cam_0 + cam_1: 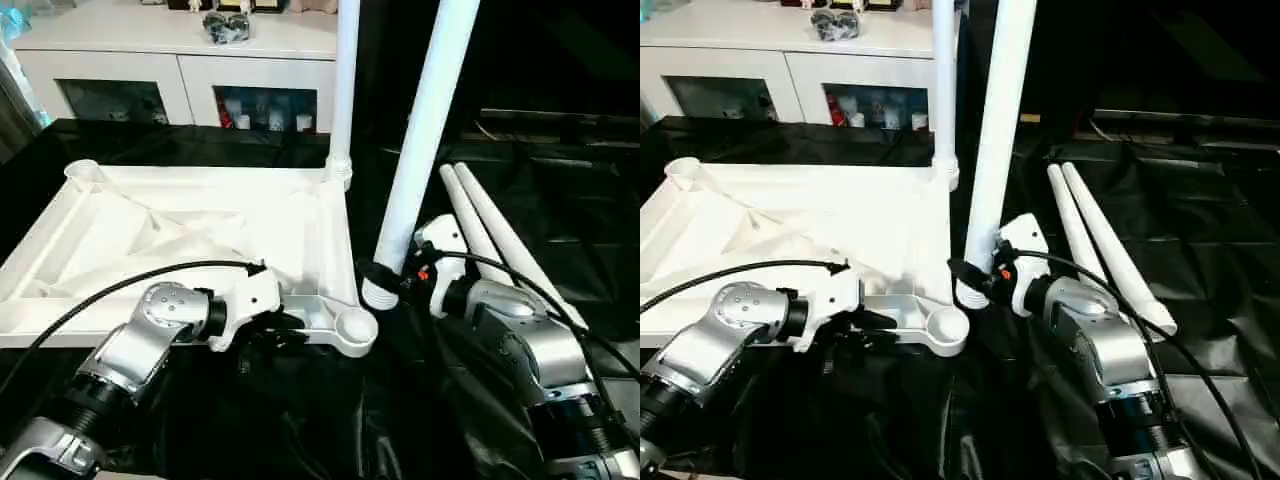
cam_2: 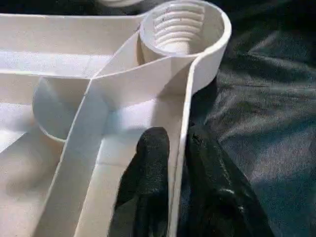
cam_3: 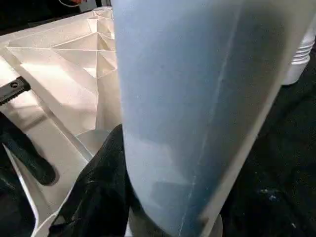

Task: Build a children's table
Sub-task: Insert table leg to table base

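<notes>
Left tool [image 2: 177, 163] pinches ribbed white tabletop [image 1: 180, 225] rim.

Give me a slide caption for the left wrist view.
Left hand pinching the tabletop rim beside a threaded corner socket.

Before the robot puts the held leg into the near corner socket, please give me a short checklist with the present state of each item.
1. Left gripper pinches the tabletop rim beside the socket: ok.
2. Near corner socket is empty, its thread is visible: ok.
3. Right gripper holds the leg near its lower end: ok.
4. Leg end is above the socket: not ok, it stands beside it.
5. Leg is upright: not ok, it leans.
6. Far corner leg is fully screwed in: cannot tell.
</notes>
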Robot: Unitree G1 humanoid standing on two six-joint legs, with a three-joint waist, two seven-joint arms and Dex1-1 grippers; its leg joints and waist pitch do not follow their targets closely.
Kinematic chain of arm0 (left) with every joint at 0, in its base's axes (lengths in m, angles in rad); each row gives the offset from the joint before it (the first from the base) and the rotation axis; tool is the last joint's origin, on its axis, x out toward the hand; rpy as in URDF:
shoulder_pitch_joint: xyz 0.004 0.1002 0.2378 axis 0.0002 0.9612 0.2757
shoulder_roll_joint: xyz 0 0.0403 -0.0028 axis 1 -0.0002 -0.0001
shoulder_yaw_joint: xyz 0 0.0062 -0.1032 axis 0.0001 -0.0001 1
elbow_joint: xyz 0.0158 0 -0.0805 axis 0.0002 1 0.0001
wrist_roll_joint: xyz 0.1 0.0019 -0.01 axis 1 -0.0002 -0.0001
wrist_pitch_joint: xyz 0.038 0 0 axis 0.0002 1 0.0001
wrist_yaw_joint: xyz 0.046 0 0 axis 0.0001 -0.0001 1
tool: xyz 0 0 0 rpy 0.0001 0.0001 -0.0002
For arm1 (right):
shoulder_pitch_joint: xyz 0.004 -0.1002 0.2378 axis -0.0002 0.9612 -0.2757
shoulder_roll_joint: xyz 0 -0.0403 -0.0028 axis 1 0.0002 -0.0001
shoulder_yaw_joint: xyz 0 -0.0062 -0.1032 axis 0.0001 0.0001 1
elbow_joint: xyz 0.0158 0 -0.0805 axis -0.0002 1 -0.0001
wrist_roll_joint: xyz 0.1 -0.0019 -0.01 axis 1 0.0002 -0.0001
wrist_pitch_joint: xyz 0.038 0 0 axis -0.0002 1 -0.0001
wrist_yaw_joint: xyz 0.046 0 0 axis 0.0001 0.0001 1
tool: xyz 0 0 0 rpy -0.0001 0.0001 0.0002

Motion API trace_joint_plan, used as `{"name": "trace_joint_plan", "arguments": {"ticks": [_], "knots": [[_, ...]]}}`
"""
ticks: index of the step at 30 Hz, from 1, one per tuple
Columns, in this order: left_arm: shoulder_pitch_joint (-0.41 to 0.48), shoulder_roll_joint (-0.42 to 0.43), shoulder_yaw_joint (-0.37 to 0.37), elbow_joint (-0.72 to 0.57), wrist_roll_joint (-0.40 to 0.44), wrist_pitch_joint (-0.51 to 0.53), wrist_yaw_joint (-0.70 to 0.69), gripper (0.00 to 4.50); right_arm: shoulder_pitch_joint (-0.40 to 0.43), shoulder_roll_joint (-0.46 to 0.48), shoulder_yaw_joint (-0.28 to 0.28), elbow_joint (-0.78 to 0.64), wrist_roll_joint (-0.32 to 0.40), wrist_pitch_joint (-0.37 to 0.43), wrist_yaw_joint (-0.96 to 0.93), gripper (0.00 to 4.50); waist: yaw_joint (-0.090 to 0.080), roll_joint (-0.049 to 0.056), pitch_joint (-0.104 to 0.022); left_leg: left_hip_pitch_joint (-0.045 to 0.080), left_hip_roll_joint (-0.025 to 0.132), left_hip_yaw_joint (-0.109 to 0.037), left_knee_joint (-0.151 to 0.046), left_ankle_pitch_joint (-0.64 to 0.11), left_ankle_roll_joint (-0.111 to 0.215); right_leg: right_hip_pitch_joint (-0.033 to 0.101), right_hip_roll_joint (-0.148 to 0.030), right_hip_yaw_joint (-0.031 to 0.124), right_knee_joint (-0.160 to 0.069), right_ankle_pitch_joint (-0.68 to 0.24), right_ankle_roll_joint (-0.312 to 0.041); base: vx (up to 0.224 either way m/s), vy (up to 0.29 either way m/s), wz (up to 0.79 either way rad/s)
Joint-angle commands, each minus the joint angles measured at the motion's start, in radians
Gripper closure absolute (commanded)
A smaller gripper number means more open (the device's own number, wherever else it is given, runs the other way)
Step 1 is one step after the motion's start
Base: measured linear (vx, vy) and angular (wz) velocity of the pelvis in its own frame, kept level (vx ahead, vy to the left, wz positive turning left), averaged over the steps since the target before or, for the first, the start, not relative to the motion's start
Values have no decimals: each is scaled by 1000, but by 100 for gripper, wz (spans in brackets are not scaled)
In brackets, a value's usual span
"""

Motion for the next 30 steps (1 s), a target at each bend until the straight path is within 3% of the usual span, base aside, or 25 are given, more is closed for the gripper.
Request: {"name": "trace_joint_plan", "arguments": {"ticks": [1, 3, 9, 11, 14, 20, 22, 30], "knots": [[-10, 21, -13, 19, 28, -2, -4, 405, -20, -2, 1, -19, 4, -11, 7, 261, -3, 12, -67, 20, 28, -8, -74, -242, -35, 46, -66, 42, -78, -174, -193, 0, 0, 0], [-12, 25, -17, 21, 37, -6, -9, 435, -21, -1, 1, -22, 7, -9, 11, 261, -6, 12, -67, 18, 29, -9, -75, -240, -37, 48, -66, 41, -76, -172, -191, 0, 0, 0], [-18, -9, 23, -12, -7, 60, 3, 450, -35, 11, -30, -39, 74, 37, 40, 261, -21, 12, -69, 15, 27, -8, -73, -223, -31, 52, -65, 41, -70, -122, -214, 0, 0, 0], [-21, -29, 35, -30, -22, 113, 19, 450, -41, 14, -41, -47, 105, 62, 57, 261, -24, 11, -69, 16, 27, -7, -70, -209, -15, 53, -65, 40, -71, -110, -228, 0, 0, 0], [-28, -113, 62, -34, -35, 178, 115, 450, -61, -1, -16, -8, 70, 40, 80, 261, -23, 9, -67, 16, 26, -4, -67, -210, -11, 52, -64, 41, -75, -131, -229, 0, 0, 0], [-11, -167, 45, -29, 12, 208, 198, 450, -92, 12, 8, 69, 34, 14, 66, 261, -21, 8, -68, 14, 24, -4, -66, -202, -6, 51, -65, 41, -83, -188, -205, 0, 0, 0], [-5, -174, 43, -35, 22, 218, 215, 450, -95, 12, 18, 80, 26, 12, 61, 261, -20, 4, -68, 13, 24, -5, -67, -195, -3, 52, -65, 40, -82, -187, -204, 0, 0, 0], [11, -180, 37, -60, 55, 245, 248, 450, -114, 15, 24, 121, 1, -4, 63, 261, -23, 6, -69, 11, 24, -5, -67, -197, 6, 49, -65, 40, -84, -198, -196, 0, 0, 0]]}}
